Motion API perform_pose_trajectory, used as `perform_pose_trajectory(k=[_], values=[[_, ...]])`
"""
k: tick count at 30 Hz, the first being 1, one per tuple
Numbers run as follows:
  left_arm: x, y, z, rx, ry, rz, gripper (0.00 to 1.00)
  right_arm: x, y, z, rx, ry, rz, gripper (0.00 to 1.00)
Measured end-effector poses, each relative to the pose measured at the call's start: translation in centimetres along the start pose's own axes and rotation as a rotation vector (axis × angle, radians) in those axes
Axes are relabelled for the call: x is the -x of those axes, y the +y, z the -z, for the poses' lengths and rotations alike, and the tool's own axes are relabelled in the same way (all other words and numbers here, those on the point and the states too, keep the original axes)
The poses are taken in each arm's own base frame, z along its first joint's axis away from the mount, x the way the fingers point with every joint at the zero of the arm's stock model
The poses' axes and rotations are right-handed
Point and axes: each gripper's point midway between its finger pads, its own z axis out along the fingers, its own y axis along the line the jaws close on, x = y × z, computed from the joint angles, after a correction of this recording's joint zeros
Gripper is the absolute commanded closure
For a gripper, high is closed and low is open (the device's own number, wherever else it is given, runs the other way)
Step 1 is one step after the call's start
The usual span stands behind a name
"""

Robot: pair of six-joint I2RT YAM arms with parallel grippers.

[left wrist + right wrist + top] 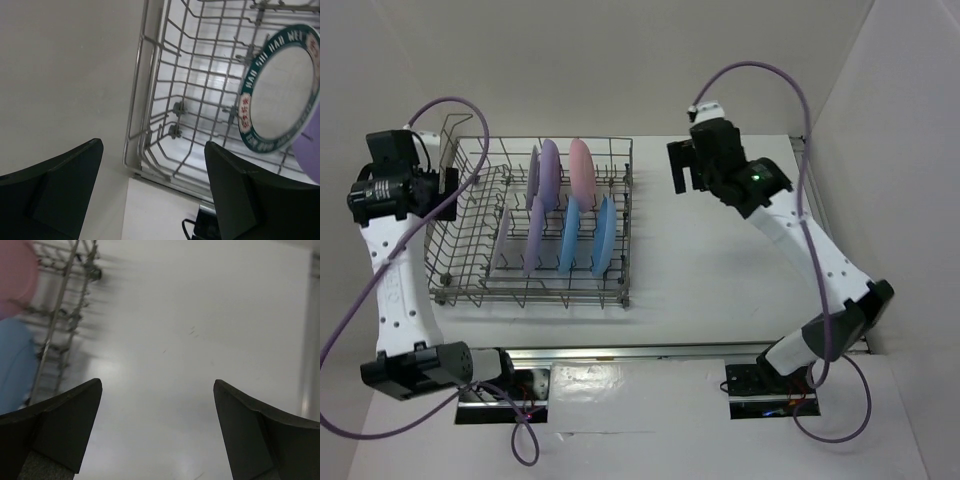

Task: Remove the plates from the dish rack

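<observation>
We've got the dish rack (465, 240) at ten o'clock on the table (720, 270), plates (570, 235) upright inside. Left gripper (152, 146) hovers at its nine o'clock, right gripper (157, 384) at three o'clock, both jaws released, empty.

Left hand (154, 150), right hand (158, 387), both agape.

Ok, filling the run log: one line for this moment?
left gripper open, beside dish rack | right gripper open, above table | plates in rack
</observation>
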Motion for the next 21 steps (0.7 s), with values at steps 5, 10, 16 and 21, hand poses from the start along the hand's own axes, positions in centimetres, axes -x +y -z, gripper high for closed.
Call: perform_pose_trajectory(k=[5, 10, 16, 21], values=[[2.1, 0.7, -5.4, 0.055, 0.045, -0.002, 0.03, 2.6, -0.2, -5.0, -0.194, -0.101, 0.179, 0.00], [3.1, 1.3, -11.0, 0.072, 0.102, 0.010, 0.03, 7.3, 1.4, -5.5, -0.166, -0.288, 0.285, 0.00], [2.3, 1.7, -14.2, 0.068, 0.149, 0.028, 0.07, 11.5, 5.5, -6.7, -0.147, -0.419, 0.410, 0.00], [2.2, 1.7, -15.0, 0.041, 0.147, 0.045, 0.31, 9.2, 9.4, -8.4, 0.038, -0.347, 0.363, 0.00]])
